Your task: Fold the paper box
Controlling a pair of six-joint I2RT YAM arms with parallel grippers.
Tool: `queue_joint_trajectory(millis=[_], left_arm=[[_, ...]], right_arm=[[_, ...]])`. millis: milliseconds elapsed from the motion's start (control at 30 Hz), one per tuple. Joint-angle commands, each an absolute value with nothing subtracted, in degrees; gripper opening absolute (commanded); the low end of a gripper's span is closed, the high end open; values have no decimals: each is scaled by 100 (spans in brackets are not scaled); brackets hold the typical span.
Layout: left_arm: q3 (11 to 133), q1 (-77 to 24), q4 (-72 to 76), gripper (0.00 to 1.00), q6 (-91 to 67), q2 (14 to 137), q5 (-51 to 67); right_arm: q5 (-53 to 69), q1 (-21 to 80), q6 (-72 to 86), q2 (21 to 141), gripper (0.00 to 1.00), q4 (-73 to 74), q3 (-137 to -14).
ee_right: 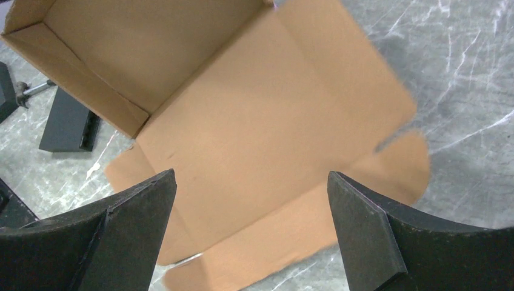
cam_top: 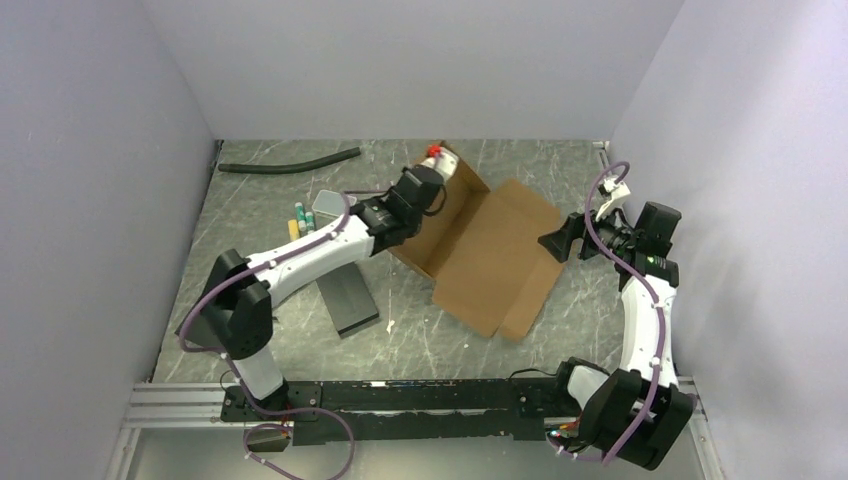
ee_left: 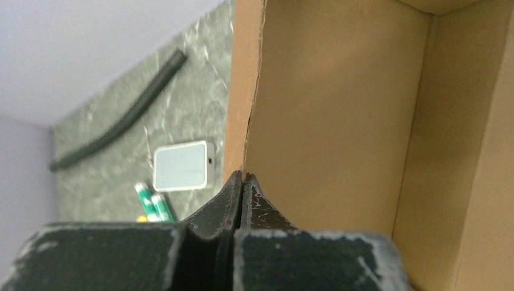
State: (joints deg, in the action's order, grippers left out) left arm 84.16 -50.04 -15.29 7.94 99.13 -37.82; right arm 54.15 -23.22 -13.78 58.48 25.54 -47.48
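Tabletop marbled grey, walls pale lilac. Left gripper shut against paper box side; right gripper gaping.

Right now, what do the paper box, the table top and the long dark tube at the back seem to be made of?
The paper box: plain brown cardboard, matte, with raw cut edges and creased folds. The table top: grey, white-veined like marble; stone or printed laminate, I cannot tell. The tube: black, matte, gently curved, so probably rubber or flexible plastic.
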Motion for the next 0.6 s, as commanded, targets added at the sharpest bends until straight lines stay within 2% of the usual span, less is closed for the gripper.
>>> queue_joint_trajectory(millis=[0, 133, 367, 567], left_arm=[[8125, -4709, -2134, 0, -1139, 9520, -3242], [7792, -4492, -2319, 0, -1830, 9336, -3079], [7023, -4397, -1953, 0, -2356, 8928, -2921], [6585, -4402, -1747, 0, -2645, 8702, -2877]], right_arm=[[5328, -2338, -1327, 6048, 100, 2552, -4844], [4736, -2333, -965, 6430, 100, 2487, -4897], [4627, -2346, -494, 6910, 100, 2052, -4708], [4059, -2379, -150, 7364, 100, 1754, -4618]])
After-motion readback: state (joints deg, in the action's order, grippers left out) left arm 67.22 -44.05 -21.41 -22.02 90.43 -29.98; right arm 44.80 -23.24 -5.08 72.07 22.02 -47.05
